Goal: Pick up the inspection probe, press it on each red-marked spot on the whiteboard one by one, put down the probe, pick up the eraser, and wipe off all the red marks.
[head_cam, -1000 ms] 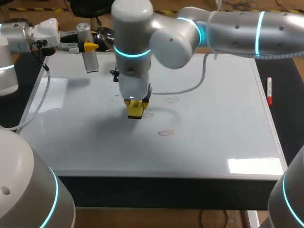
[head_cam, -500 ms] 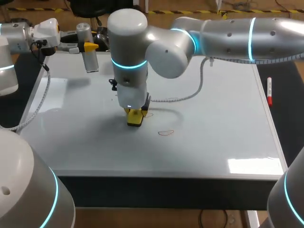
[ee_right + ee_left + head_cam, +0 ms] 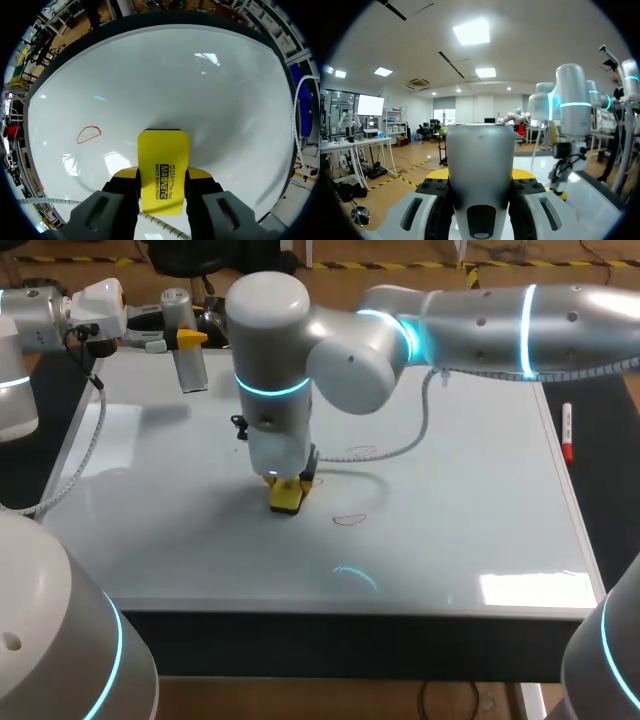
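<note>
The silver cylindrical probe (image 3: 190, 360) hangs upright over the whiteboard's (image 3: 450, 500) far left corner, with my left gripper (image 3: 186, 339) shut on it. In the left wrist view the probe (image 3: 480, 165) fills the space between the fingers. My right arm reaches past the middle. Its gripper (image 3: 287, 490) is shut on the yellow eraser (image 3: 286, 496), which is pressed flat on the board. In the right wrist view the eraser (image 3: 164, 165) sticks out ahead of the gripper (image 3: 162, 184). One red mark (image 3: 350, 519) lies right of the eraser, another (image 3: 362, 452) farther back. One red loop (image 3: 89, 134) shows beside the eraser.
A red marker pen (image 3: 567, 430) lies on the dark table beyond the whiteboard's right edge. A grey cable (image 3: 400, 440) from my right arm droops over the board behind the eraser. The board's frame (image 3: 80, 450) runs along the left side.
My right gripper slid the eraser a little toward the board's front edge, and the right arm's elbow swung left. The red mark beside the eraser is now mostly covered. The left arm kept still.
</note>
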`<state>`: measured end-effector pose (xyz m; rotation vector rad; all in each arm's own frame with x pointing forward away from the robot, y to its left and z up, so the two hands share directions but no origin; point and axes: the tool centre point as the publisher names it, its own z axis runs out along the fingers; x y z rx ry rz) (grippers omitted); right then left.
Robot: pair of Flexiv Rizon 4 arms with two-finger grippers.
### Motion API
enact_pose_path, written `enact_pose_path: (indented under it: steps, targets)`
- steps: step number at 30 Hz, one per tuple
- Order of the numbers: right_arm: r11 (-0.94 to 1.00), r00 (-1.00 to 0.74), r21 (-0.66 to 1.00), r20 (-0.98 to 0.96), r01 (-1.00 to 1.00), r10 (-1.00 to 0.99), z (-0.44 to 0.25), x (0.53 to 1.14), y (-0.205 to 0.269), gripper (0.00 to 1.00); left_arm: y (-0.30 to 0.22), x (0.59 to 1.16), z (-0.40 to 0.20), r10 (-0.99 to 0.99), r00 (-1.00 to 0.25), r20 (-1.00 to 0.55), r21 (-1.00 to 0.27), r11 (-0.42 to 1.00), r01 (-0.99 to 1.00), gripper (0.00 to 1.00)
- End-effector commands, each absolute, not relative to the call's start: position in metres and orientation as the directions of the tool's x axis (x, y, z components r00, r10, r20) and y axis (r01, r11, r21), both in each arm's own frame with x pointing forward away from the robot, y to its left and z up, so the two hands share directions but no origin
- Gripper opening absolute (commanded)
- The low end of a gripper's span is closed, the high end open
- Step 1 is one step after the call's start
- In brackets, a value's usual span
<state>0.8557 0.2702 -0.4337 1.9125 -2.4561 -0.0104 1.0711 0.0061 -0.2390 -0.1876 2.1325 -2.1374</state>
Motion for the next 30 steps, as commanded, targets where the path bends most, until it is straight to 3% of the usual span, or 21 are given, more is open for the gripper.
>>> enact_pose_path:
  steps: [1,19,30]
  targets:
    - [0.254,-0.253,0.041,0.026,-0.966,-0.967,-0.454,0.859,0.259,0.0,0.006,1.071,-0.238,-0.171,-0.985,0.005,-1.0,-0.001,-0.005,0.0]
    - [0.386,-0.383,0.073,0.055,-0.92,-0.922,-0.473,0.861,0.201,0.0,0.006,1.071,-0.238,-0.171,-0.985,0.005,-1.0,-0.001,-0.005,0.0]
    - [0.388,-0.384,0.04,0.069,-0.921,-0.921,-0.463,0.865,0.193,0.0,0.006,1.071,-0.238,-0.171,-0.985,0.005,-1.0,-0.001,-0.005,0.0]
